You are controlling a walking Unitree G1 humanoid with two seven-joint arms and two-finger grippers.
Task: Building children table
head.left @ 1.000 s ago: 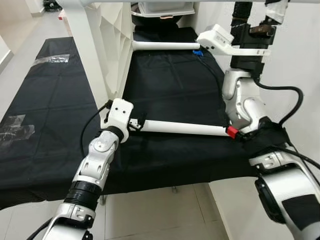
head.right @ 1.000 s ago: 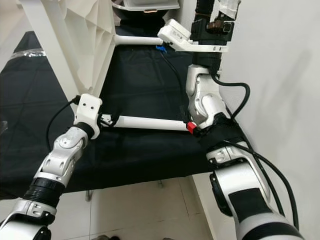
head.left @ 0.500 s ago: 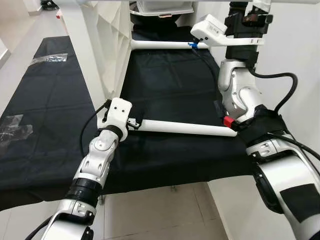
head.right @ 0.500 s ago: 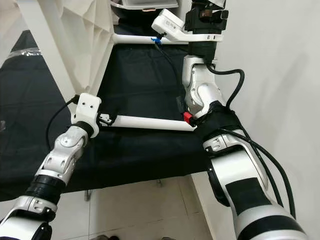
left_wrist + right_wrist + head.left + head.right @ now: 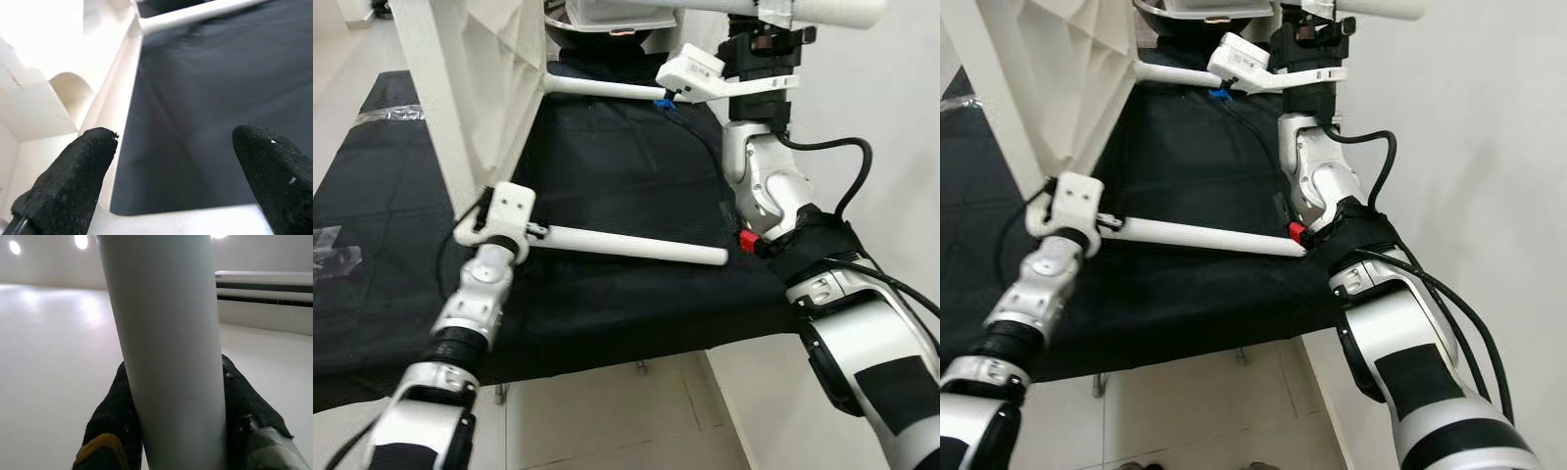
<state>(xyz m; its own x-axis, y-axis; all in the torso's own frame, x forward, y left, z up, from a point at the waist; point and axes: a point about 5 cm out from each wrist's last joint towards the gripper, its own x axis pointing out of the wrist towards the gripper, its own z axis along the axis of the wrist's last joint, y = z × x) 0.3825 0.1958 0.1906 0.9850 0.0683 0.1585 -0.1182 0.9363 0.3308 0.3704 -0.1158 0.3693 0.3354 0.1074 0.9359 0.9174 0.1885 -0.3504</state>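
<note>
At 9 o'clock in the left eye view, the white ribbed table top (image 5: 460, 88) stands on edge on the black-covered table (image 5: 607, 304). Just right of it, the left gripper (image 5: 536, 231) is open at the near end of a white tube leg (image 5: 636, 247), which lies level above the cloth and points toward 3 o'clock. In the left wrist view its two black fingers (image 5: 63, 191) are spread apart, with the tube crossing between their bases. A second white tube (image 5: 597, 88) sticks out from the table top at 12 o'clock. Further right, the right arm rises upright, and the right gripper (image 5: 171, 431) is clamped on a thick white leg (image 5: 166, 347), one finger pressed to each side of it.
</note>
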